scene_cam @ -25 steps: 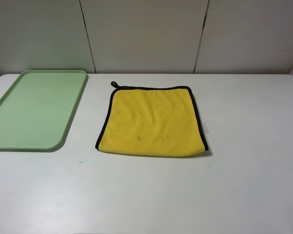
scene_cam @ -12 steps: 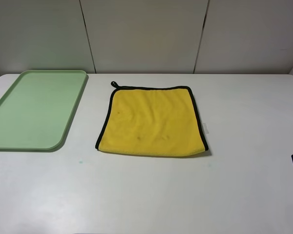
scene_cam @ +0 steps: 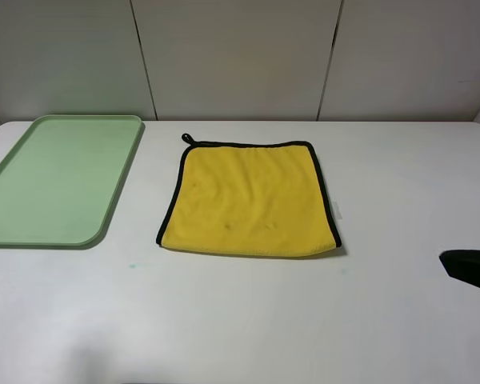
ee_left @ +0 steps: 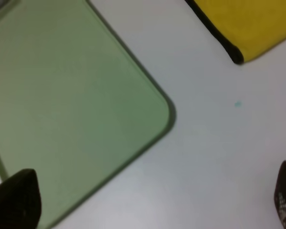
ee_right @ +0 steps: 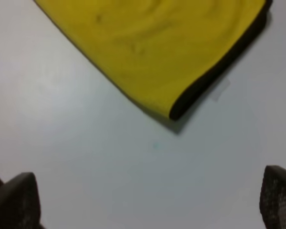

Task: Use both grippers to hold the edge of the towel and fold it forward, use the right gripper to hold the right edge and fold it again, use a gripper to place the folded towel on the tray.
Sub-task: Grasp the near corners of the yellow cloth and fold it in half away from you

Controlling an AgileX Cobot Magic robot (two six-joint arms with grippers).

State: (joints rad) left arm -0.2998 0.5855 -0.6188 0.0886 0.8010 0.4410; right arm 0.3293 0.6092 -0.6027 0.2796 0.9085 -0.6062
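Held the right gripper (ee_right: 147, 200) spread wide over the white table (scene_cam: 224, 320), gripping nothing, with both dark fingertips (ee_right: 14, 202) clear of the cloth. Showed in the high view only as a black shape at the right edge of the frame, well apart from the towel (scene_cam: 248, 200) and nearer the camera than its near side. Faced the towel's near right corner in the wrist view, untouched, with a small white tag (ee_right: 220, 90) just beside that corner.

Held the left gripper (ee_left: 150, 205) parted the same way and likewise gripping nothing, out of the high view. Set one fingertip (ee_left: 14, 202) above the tray (ee_left: 62, 95) by its rounded near corner and the other above table, with a corner of the towel farther off.

Lay flat near the middle of the table, to the right of the tray and apart from it. Looked plush, yellow and lightly rippled. Carried black edge binding (scene_cam: 170, 196) down the left, far and right sides and a small black loop (scene_cam: 187, 138) at the far left corner. Ended in a rounded yellow fold along the near side.

Sat pale green and low-rimmed at the table's left. Left a tiny green speck (scene_cam: 132, 265) on the table between tray and towel, toward the camera.
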